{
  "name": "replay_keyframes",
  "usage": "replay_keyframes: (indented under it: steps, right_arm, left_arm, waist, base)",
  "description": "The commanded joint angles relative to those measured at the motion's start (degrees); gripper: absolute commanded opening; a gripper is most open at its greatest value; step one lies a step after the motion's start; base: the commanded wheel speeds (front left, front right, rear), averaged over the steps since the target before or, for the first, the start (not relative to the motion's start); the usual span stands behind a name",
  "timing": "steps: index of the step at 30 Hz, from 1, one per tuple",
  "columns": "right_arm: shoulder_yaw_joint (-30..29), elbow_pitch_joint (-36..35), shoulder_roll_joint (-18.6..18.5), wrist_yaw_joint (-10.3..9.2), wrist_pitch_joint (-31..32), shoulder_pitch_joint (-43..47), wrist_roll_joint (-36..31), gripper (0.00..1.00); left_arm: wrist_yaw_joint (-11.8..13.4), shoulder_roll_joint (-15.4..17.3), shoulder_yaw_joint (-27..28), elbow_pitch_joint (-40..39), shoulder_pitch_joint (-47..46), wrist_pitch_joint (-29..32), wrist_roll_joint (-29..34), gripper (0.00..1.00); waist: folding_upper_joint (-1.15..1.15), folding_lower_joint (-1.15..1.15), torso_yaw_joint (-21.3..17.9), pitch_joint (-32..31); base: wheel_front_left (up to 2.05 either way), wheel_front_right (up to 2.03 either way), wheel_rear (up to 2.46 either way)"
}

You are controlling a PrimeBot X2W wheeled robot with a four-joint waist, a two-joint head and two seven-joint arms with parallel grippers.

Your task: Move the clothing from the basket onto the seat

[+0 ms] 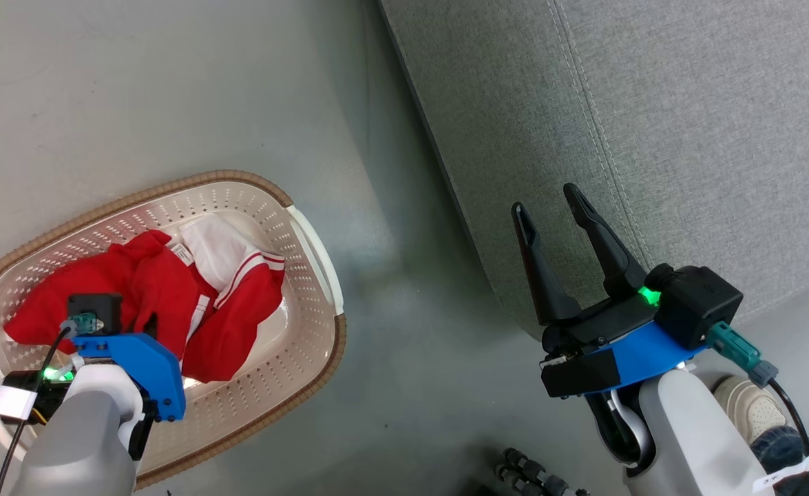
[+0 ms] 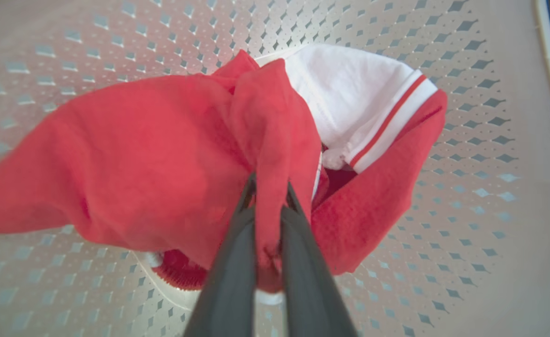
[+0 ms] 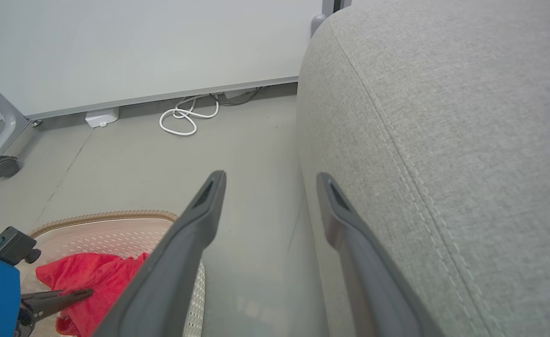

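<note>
Two dark fingers (image 2: 228, 281) of the left tool (image 2: 270, 185) sit closest in the left wrist view. They are squeezed shut on a fold of the plain red clothing (image 2: 139, 154). A red and white piece (image 2: 349, 93) lies at 2 o'clock from the pinch and touches the red one. Both are inside the basket (image 1: 308, 227), which stands on the floor (image 1: 170, 83) at 8 o'clock in the head view.

I think the grab is done and the lift comes next. The tool should go straight up until the cloth clears the rim, then carry it toward 2 o'clock to the grey seat (image 1: 652, 138). The red and white piece may come along too.

The left arm comes in from 7 o'clock and its wrist points the tool down into the basket. The right tool (image 1: 546, 200) is at 4 o'clock, fingers spread apart and holding nothing, pointing toward 12 o'clock over the seat's edge.
</note>
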Motion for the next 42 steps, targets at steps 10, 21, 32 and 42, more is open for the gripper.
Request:
replay_keyframes:
  steps: [10,21,32,42]
  right_arm:
    - [0.2,0.59,-0.08,0.03,-0.26,-0.25,-0.24,1.0]
    - [-0.39,2.35,-0.11,0.03,-0.25,0.5,-1.43,1.0]
    - [-0.61,5.98,-0.13,0.03,-0.26,3.06,-4.05,1.0]
    - [-2.21,8.77,-0.13,0.03,-0.26,7.31,-5.53,1.0]
  left_arm:
    - [-0.06,-0.36,-1.64,0.54,0.42,0.28,-2.82,0.0]
    - [-0.07,-3.49,-5.76,-1.58,3.16,-0.03,-6.58,0.0]
    - [-0.07,-5.13,-13.85,-9.42,7.1,-2.98,-13.7,0.0]
    - [-0.07,-8.31,-21.65,-15.88,4.59,-3.72,-17.43,0.0]
  waist:
    - [0.0,-0.01,0.5,-1.79]
    - [0.0,-0.01,4.55,-9.16]
    - [0.0,-0.01,11.7,-22.11]
    - [0.0,-0.01,17.23,-32.0]
  base:
    - [0.0,0.0,0.0]
    - [0.0,0.0,0.0]
    - [0.0,0.0,0.0]
    - [0.0,0.0,0.0]
